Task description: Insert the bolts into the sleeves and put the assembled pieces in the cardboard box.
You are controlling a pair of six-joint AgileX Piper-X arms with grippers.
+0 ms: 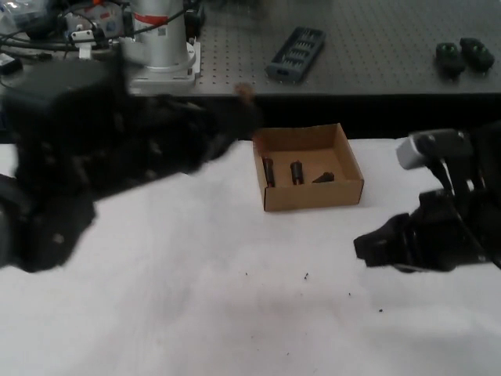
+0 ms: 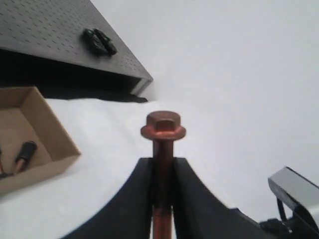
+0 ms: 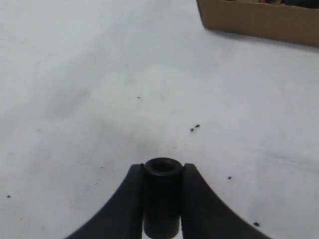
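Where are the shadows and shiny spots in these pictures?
Left wrist view: the bolt head catches light, and it is dark under the perforated board. Right wrist view: a faint shadow runs beside the cardboard box, and the hole in the sleeve is dark.

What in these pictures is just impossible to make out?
Left wrist view: the bolt, its lower end cut off by the edge.
Right wrist view: the sleeve, its lower end likewise cut off.
High view: pieces in the cardboard box, too small to tell if assembled.
High view: one arm, blurred.
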